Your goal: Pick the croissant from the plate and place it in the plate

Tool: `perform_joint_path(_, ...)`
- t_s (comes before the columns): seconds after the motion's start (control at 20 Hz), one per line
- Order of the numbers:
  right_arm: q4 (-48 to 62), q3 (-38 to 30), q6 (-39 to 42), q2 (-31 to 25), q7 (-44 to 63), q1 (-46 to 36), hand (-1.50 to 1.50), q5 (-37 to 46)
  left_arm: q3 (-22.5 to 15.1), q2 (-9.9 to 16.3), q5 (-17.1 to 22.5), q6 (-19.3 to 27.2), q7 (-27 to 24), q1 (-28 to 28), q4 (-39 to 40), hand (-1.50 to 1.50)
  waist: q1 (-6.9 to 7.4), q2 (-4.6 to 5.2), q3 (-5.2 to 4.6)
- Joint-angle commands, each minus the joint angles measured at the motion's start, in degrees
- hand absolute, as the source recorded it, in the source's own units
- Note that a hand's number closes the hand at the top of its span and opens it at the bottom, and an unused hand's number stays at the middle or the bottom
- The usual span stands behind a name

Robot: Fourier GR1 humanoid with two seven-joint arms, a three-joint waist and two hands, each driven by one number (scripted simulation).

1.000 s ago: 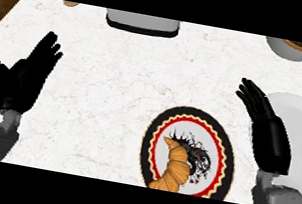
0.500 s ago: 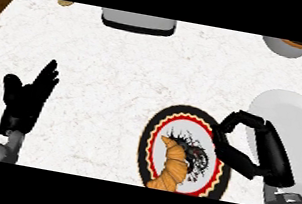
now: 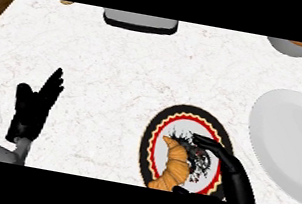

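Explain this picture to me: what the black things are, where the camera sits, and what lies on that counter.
The camera sits in a humanoid robot's head and looks steeply down at a white marble counter. The black shapes are its two hands. The left hand rests open at the lower left, fingers up. The right hand reaches over a patterned plate, fingers curling beside a croissant that lies on it; I cannot tell whether it grips the croissant yet. A plain white plate waits at the right. At the far edge stand a grey container and a bowl.

Right robot hand [image 3: 227, 164] beside croissant [image 3: 174, 165]
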Motion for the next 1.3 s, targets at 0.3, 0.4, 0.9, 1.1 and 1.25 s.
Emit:
perform_joint_path(0.3, -6.14, 2.86, -2.2, -13.33, 11.21, -1.88, -1.5, 20.18, 0.31, -0.86, -1.41, -0.05, -0.06, 0.61, -0.34, 0.0, 0.14, -0.21, -0.2)
perform_joint_path(0.4, -7.73, 2.52, 0.45, -13.45, 20.94, -8.01, -1.5, 22.08, -0.89, -0.77, -2.5, 0.18, 0.58, 1.67, -2.11, 0.0, 0.8, -0.14, -0.2)
perform_joint_path(0.9, -13.37, 7.21, 21.95, -15.9, 42.0, -15.08, -1.5, 20.67, 0.66, -3.06, -3.83, -1.26, -0.91, 0.0, 2.39, 0.0, 0.51, 0.02, -0.13)
perform_joint_path(1.1, -8.87, 9.51, 23.65, -9.65, 45.81, -17.81, -1.5, 24.05, 1.95, -3.04, -4.47, -1.81, 0.04, 3.24, -2.05, 0.0, 0.76, -0.02, -0.1)
perform_joint_path(1.25, -6.9, 7.24, 24.47, -9.0, 41.81, -15.01, -1.5, 26.11, 5.55, -3.26, -5.25, -4.5, 2.11, 0.25, -0.6, 0.0, 0.47, -0.01, -0.08)
